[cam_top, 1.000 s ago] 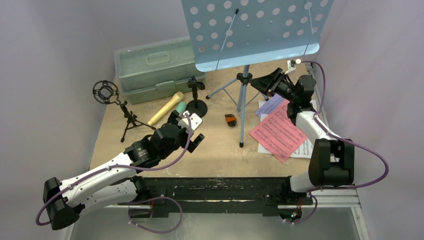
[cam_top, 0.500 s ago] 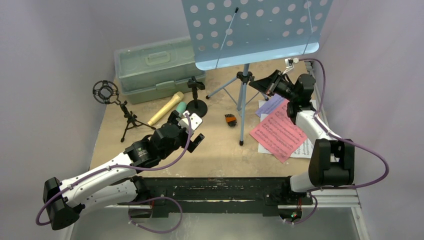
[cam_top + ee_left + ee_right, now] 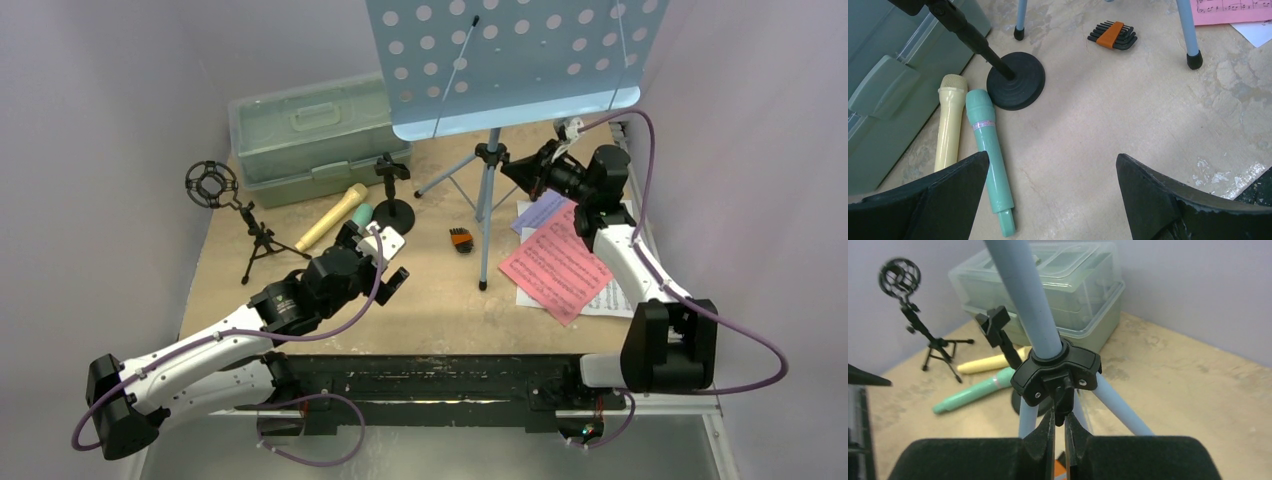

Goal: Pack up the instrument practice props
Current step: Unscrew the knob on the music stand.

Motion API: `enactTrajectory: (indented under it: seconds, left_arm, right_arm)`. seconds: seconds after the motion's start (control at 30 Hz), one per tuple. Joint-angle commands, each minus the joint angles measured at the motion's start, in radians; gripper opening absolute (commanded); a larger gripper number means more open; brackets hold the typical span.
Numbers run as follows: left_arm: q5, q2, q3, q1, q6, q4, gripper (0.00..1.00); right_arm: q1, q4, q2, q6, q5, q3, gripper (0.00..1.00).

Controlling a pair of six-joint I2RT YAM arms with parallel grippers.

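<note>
Fingers [image 3: 1040,440] of the right gripper [image 3: 1059,416] pinch narrow on the hub knob of the one music rack [image 3: 500,60]. Left of the rack, the left gripper [image 3: 1051,167] gapes wide near two microphones [image 3: 988,150] and two mic holders [image 3: 393,208]. Three music sheets [image 3: 555,265] lie right of it.

The top external camera sits high behind both arm bases, looking down and forward over the whole table [image 3: 430,295]. The left wrist camera looks steeply down past the left gripper [image 3: 1052,159], near the tabletop. The right wrist camera looks almost level over the right gripper [image 3: 1060,420], very near the music rack [image 3: 1048,372] hub. All 3 views share the teal microphone [image 3: 990,150], tan microphone [image 3: 949,127] and round-base holder [image 3: 1015,87].
</note>
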Motion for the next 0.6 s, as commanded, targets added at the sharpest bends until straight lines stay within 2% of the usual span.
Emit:
enactTrajectory:
  seconds: [0.0, 0.17, 0.23, 0.3, 0.43, 0.57]
  left_arm:
    - [-0.005, 0.005, 0.028, 0.007, 0.015, 0.014, 0.99]
    - [-0.003, 0.008, 0.028, 0.007, 0.015, 0.014, 0.99]
    - [-0.003, 0.009, 0.029, 0.007, 0.015, 0.012, 0.99]
    - [-0.005, 0.007, 0.028, 0.007, 0.016, 0.013, 0.99]
    - [-0.006, 0.004, 0.028, 0.008, 0.016, 0.012, 0.99]
    - [-0.005, -0.001, 0.028, 0.007, 0.015, 0.013, 0.99]
  right_arm:
    - [0.016, 0.035, -0.081, -0.363, 0.037, -0.004, 0.03]
    - [0.056, -0.041, -0.121, -0.565, 0.096, -0.019, 0.05]
    - [0.06, -0.059, -0.129, -0.599, 0.138, -0.019, 0.09]
    - [0.06, -0.085, -0.132, -0.611, 0.159, -0.01, 0.19]
    - [0.06, -0.134, -0.15, -0.549, 0.166, -0.001, 0.45]
    - [0.059, -0.14, -0.186, -0.433, 0.165, -0.023, 0.59]
